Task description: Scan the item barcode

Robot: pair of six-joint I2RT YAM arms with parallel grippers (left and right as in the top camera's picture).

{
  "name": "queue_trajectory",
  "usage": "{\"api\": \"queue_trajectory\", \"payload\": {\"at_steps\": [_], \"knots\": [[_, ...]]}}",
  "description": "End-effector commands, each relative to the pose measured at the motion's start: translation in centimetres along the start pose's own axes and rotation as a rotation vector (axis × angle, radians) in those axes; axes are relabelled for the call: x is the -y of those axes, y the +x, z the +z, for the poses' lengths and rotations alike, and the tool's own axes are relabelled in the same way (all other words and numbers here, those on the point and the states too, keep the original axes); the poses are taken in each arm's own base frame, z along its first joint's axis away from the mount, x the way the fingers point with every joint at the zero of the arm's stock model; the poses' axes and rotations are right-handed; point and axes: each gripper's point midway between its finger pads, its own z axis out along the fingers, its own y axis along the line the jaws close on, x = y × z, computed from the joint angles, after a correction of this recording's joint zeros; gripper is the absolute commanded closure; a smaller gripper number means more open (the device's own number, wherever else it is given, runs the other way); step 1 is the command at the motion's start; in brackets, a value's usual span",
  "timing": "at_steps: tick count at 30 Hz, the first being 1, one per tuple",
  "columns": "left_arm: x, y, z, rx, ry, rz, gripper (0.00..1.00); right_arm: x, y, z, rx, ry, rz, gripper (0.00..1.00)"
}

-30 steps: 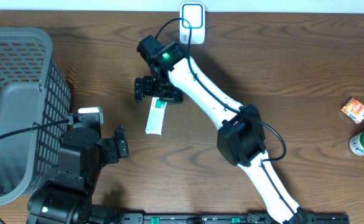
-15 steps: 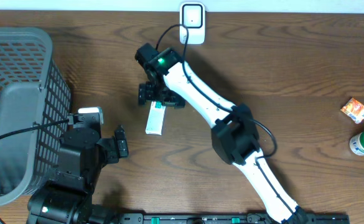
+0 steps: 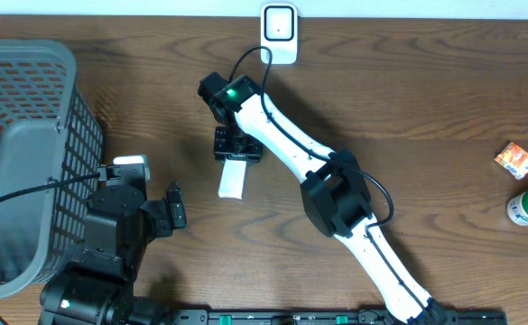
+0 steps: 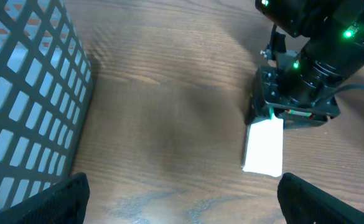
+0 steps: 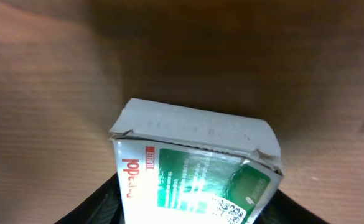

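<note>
Cardboard-pinching near scanner (image 3: 280, 32): clamping box (image 3: 232, 181) end in right gripper (image 3: 236, 155), with left gripper (image 3: 177, 205) spread wide; risking box swivelling loose from end-only hold.

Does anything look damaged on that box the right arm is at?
Yes. The small box at the right gripper has a battered end flap. In the right wrist view its grey top edge is creased, with both corners torn and lifting. Nothing else stands out.
</note>
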Motion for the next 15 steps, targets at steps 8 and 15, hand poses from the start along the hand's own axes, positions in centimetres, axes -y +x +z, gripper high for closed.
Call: {"api": "queue_trajectory", "payload": {"at_steps": [8, 15], "knots": [[-0.3, -0.3, -0.1, 0.01, -0.016, -0.009, 0.04, 9.9, 1.7, 0.1, -0.082, 0.442, 0.007, 0.5], [-0.3, -0.3, -0.1, 0.01, -0.016, -0.009, 0.04, 11.2, 0.6, -0.2, -0.065, 0.425, 0.218, 0.51]]}}
